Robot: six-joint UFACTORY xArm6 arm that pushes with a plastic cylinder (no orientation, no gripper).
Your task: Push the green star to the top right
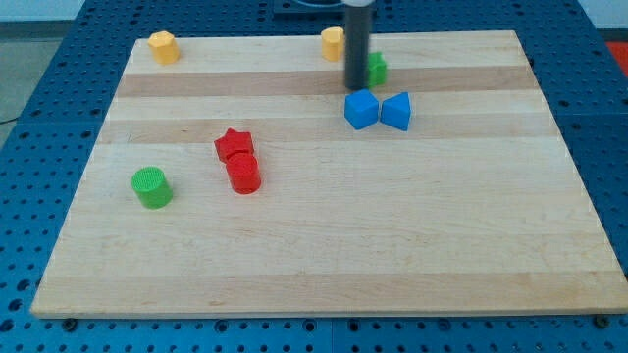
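Observation:
The green star lies near the view's top, right of centre, partly hidden behind my rod. My tip rests on the wooden board at the star's left side, touching or nearly touching it. Just below the tip sit a blue cube-like block and a blue triangular block, side by side.
A yellow block sits just left of the rod at the top edge. Another yellow block is at the top left. A red star and red cylinder touch at centre left. A green cylinder is at the left.

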